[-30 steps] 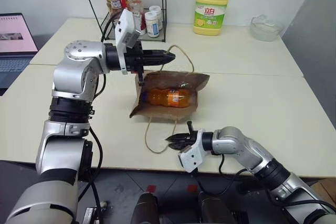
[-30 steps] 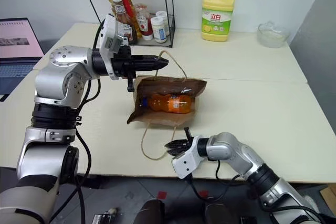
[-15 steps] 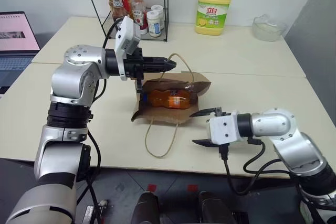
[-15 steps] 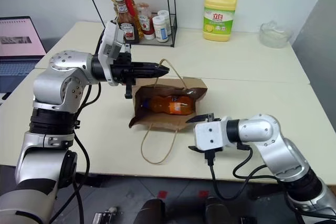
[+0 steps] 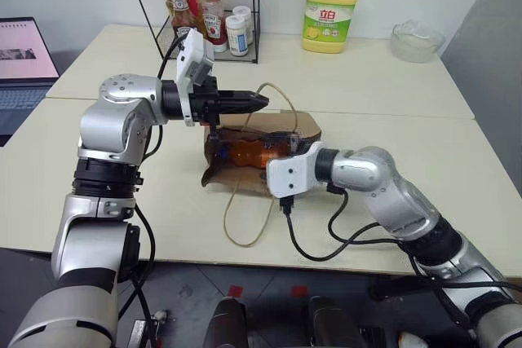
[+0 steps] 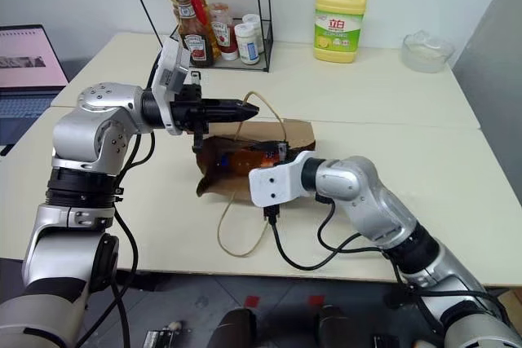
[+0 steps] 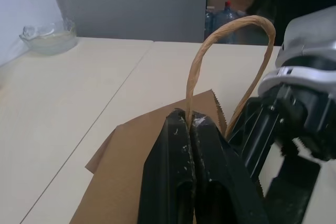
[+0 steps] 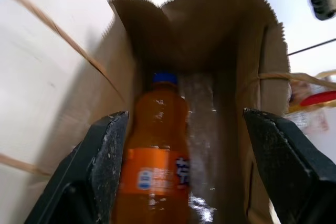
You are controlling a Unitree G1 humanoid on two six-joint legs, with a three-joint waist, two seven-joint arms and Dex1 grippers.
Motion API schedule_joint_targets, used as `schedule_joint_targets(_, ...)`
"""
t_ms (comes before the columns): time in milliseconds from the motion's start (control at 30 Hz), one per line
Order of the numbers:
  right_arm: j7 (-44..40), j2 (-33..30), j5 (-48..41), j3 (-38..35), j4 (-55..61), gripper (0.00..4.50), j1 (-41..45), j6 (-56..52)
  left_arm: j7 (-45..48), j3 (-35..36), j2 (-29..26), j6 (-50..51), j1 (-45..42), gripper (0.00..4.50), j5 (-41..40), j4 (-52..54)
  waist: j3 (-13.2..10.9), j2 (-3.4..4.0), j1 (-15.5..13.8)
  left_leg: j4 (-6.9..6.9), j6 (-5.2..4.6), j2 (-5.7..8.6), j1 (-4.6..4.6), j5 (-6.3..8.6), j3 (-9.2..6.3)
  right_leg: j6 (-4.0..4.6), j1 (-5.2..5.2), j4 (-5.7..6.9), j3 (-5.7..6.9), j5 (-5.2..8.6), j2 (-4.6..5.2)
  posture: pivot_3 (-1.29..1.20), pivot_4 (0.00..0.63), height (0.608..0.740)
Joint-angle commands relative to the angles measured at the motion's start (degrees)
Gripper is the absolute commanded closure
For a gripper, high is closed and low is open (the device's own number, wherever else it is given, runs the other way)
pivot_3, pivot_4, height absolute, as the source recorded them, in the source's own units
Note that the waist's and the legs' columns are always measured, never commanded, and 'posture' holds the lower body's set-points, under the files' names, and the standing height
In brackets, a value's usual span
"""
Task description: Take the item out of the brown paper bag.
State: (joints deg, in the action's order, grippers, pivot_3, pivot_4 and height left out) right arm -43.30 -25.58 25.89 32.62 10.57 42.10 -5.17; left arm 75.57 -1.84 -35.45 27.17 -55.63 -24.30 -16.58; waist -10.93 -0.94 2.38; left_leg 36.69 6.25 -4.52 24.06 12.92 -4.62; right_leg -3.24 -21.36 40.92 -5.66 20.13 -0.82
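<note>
Lying between your wide-open right gripper [image 8: 178,177] fingers, the blue-capped orange drink bottle [image 8: 156,156] sits inside the brown paper bag [image 8: 210,40]; your left gripper [image 7: 191,129] pinches its tan cord handle [image 7: 231,40] above the cream table [image 5: 457,169].

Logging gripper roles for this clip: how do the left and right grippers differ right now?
The left gripper is shut, pinching a tan cord handle of the brown paper bag; the right gripper is open, holding nothing. Left stays above the bag; right's fingers reach into its mouth, flanking the orange drink bottle. Both have black fingers.
</note>
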Motion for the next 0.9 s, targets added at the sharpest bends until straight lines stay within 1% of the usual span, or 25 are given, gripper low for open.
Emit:
schedule_joint_targets(33, 2.31, 1.12, 4.81, 2.38, -2.85, 0.85, 1.02, 4.32, -0.67, 2.02, -0.34, 0.58, -2.41, 4.5, -1.16, -0.06, 0.0, 0.0, 0.01, 0.0, 0.0, 0.0, 0.01, 0.0, 0.0, 0.0, 0.0, 0.0, 0.0, 0.0, 0.0, 0.0, 0.15, 0.74)
schedule_joint_targets(167, 3.24, 3.71, 7.97, 3.65, -6.35, 0.85, 1.28, 4.37, -1.2, 2.18, -0.05, 1.04, -3.01, 4.5, -1.39, -0.45, 0.0, 0.0, -0.01, 0.0, 0.06, 0.01, 0.03, -0.03, 0.0, 0.0, 0.0, -0.02, 0.0, 0.0, 0.02, 0.0, 0.15, 0.74)
schedule_joint_targets(400, 2.82, 11.37, 10.49, 3.05, -12.31, 0.85, 4.29, -1.55, -1.46, 2.07, 0.29, 1.24, -3.19, 4.5, -1.74, 0.07, 0.0, 0.0, 0.3, -0.01, 0.09, 0.0, 0.01, -0.05, -0.01, 0.0, -0.01, 0.03, 0.01, 0.0, 0.01, 0.0, 0.15, 0.74)
schedule_joint_targets(600, 0.99, 13.58, 12.94, 4.66, -16.69, 0.85, 5.31, -4.53, -1.64, 2.06, 0.64, 1.19, -3.02, 4.5, -1.81, 0.57, 0.0, 0.01, 0.25, -0.02, 0.09, 0.01, 0.02, -0.05, -0.01, 0.0, 0.01, 0.01, 0.03, 0.0, 0.02, 0.0, 0.15, 0.74)
schedule_joint_targets(767, 2.59, 15.78, 15.56, 4.48, -21.97, 0.85, 8.51, -7.23, -1.81, 2.04, 0.88, 1.06, -2.59, 4.5, -1.88, 1.11, -0.01, 0.01, 0.57, -0.02, 0.09, 0.0, 0.01, -0.05, -0.01, 0.0, -0.01, 0.03, 0.02, 0.0, 0.02, 0.0, 0.15, 0.74)
schedule_joint_targets(900, 3.15, 17.32, 15.42, 4.45, -24.68, 0.85, 10.31, -7.0, -2.01, 2.1, 1.12, 0.93, -2.32, 4.5, -1.94, 1.43, -0.01, 0.01, 0.69, -0.04, 0.09, 0.0, 0.0, -0.05, -0.01, 0.0, -0.03, 0.04, 0.02, 0.0, 0.01, 0.0, 0.15, 0.74)
